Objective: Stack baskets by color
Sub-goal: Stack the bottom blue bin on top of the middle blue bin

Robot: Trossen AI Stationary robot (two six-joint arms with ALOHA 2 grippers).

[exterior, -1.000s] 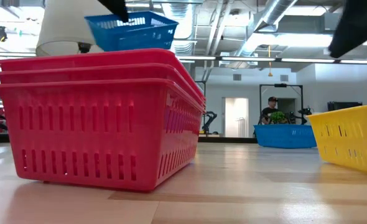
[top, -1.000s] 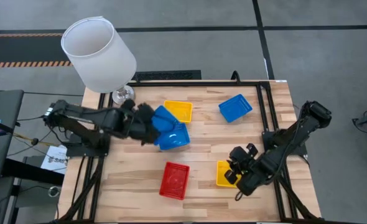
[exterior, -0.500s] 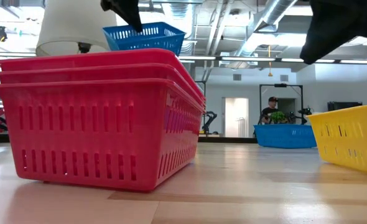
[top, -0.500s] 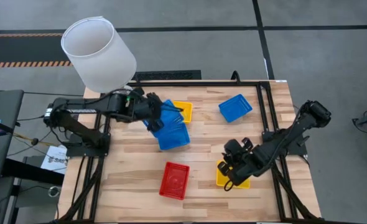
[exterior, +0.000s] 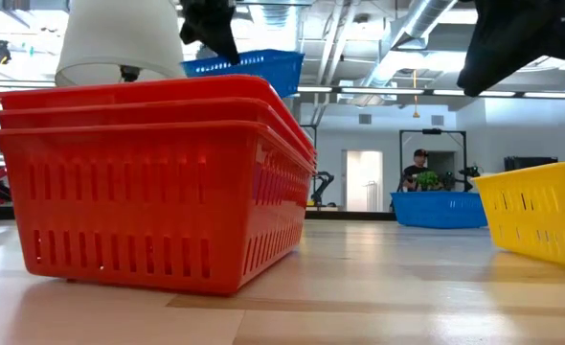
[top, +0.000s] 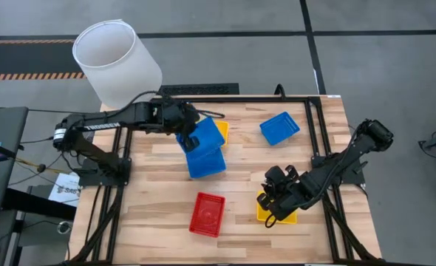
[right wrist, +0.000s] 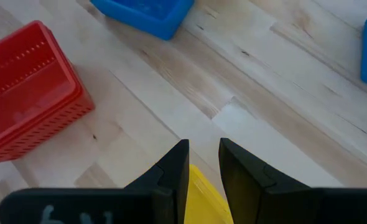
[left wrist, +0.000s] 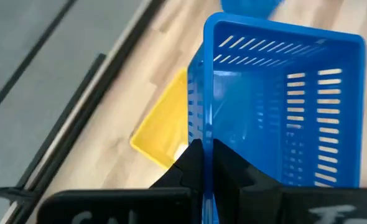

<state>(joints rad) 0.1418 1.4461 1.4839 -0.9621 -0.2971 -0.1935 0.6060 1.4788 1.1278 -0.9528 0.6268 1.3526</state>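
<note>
Since the earlier frame the left claw (top: 191,134) has carried its blue perforated plastic basket (top: 207,135) farther toward the counter's far side; it is clamped tight on one mesh wall, and the basket hangs tilted above a second blue basket (top: 206,162) lying on the wooden counter (top: 159,192). Just behind them sits a partly hidden yellow mesh basket (top: 222,130). Judged from this, nesting blue into blue is the step in hand. The red stack of baskets (top: 207,213) rests at the near edge, apparently complete. A third blue basket (top: 279,127) lies apart at the far side. The right claw (top: 272,208) has shifted slightly and hovers, part open, above another yellow basket (top: 276,210)
</note>
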